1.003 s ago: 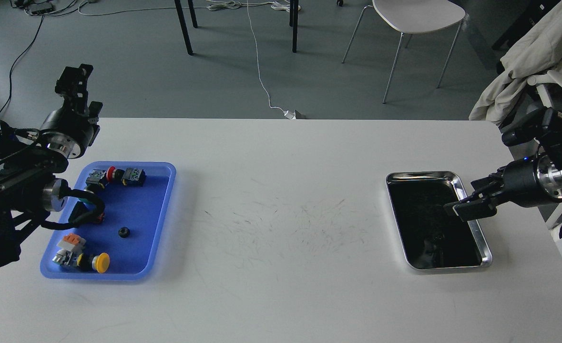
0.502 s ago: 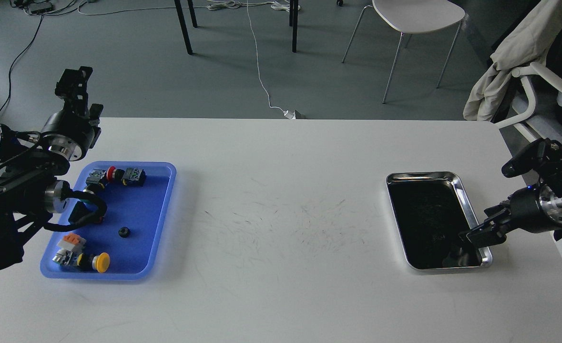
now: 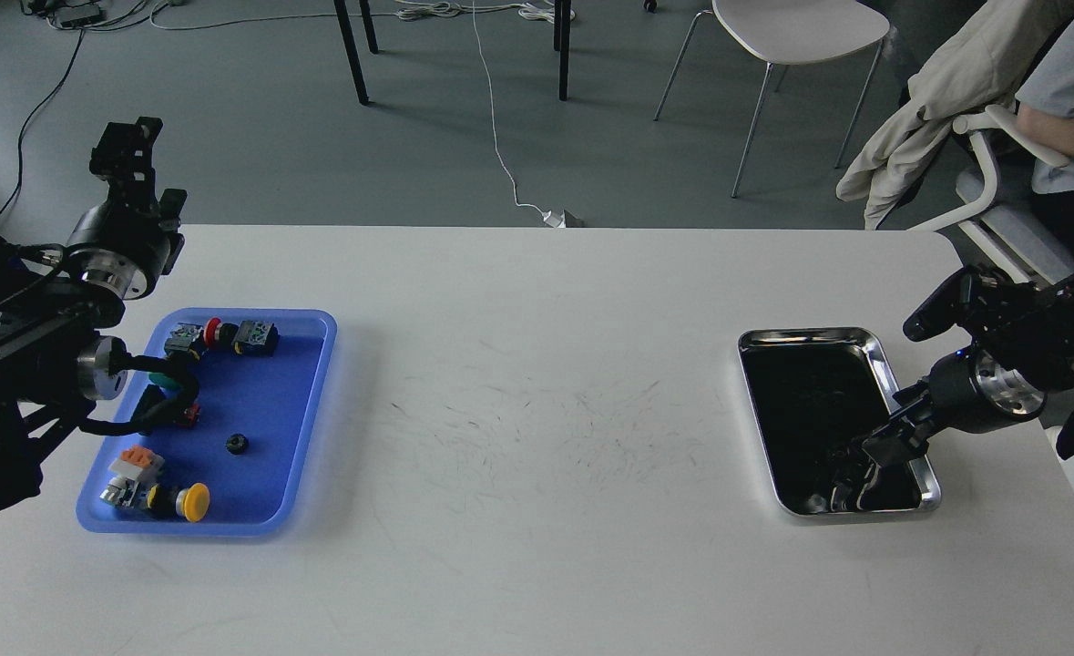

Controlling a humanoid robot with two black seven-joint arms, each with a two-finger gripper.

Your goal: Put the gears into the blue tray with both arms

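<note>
One small black gear (image 3: 237, 444) lies on the floor of the blue tray (image 3: 268, 392) at the left of the table, among coloured push-button switches. My left gripper (image 3: 125, 146) is raised beyond the tray's far left corner, pointing away; its fingers cannot be told apart. My right gripper (image 3: 878, 448) reaches down into the near right corner of the steel tray (image 3: 881, 351). It is dark against the tray's dark, mirroring floor, so its state and whether it holds anything are unclear. Gears in the steel tray cannot be made out.
The blue tray also holds a yellow push-button (image 3: 192, 502), a red one (image 3: 213, 332) and an orange-topped switch (image 3: 136, 460). The white table (image 3: 537, 410) spreads between the trays. A seated person (image 3: 1069, 109) and a jacket-draped chair (image 3: 933, 100) are close behind my right arm.
My right gripper has swung from the steel tray's right rim toward its near right corner and dipped inside. The left gripper has shifted slightly left. The person's chair has moved further into view.
</note>
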